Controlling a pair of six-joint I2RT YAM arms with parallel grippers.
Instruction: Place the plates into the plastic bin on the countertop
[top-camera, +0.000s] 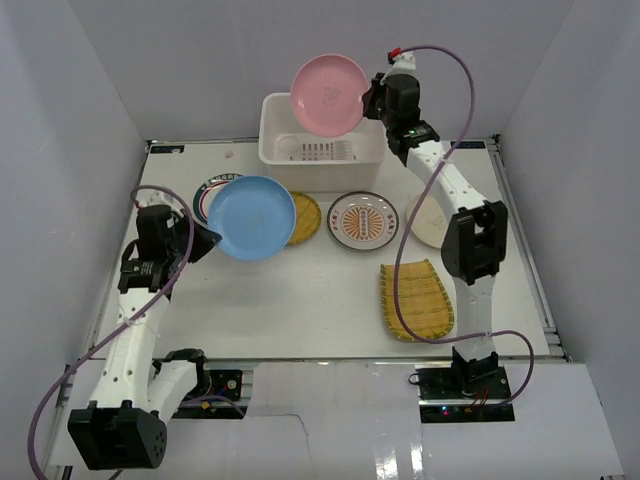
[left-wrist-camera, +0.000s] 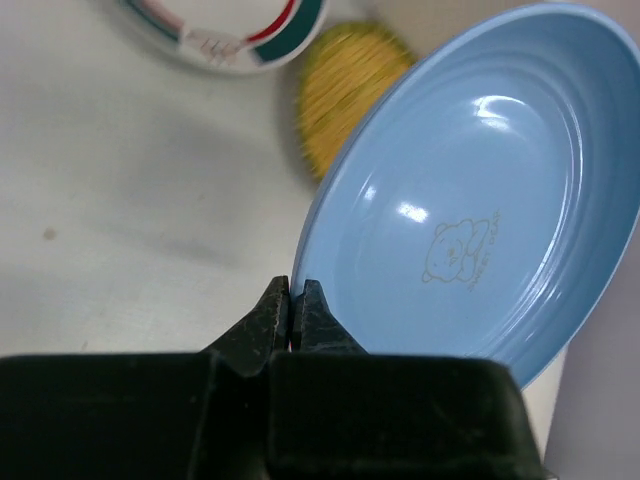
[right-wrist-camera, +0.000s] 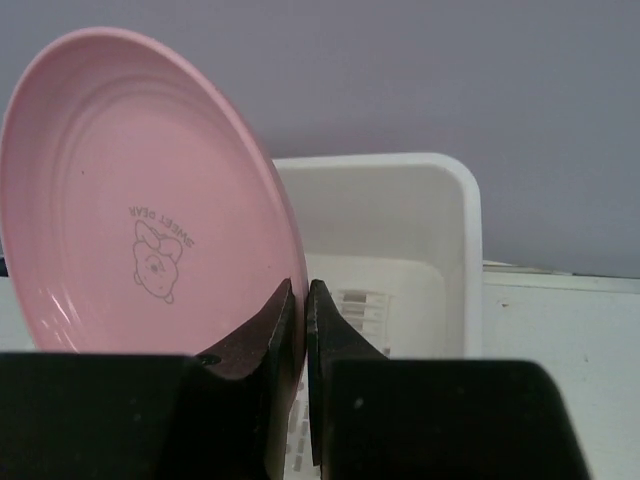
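Top external | left gripper (top-camera: 207, 240) pinches blue plate (top-camera: 252, 217), part-hiding bamboo plate (top-camera: 306, 218) | right gripper (top-camera: 368, 97) pinches pink plate (top-camera: 328, 94) above bin (top-camera: 325, 176)

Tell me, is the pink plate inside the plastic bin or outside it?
Outside. The right gripper, shut on its rim, holds the pink plate tilted in the air over the plastic bin.

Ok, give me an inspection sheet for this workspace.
Surface: white countertop, dark edging.
Job's things: plastic bin at far edge, no plate seen inside; pink plate held over it; light blue plate held tilted at left; green-rimmed plate, round bamboo plate, orange-patterned plate, cream plate, rectangular bamboo plate lie flat.
Clutter: nothing seen.
Grippers: right gripper shut on pink plate; left gripper shut on light blue plate.
Cables: purple cable loops off each arm.
Surroundings: pale walls.
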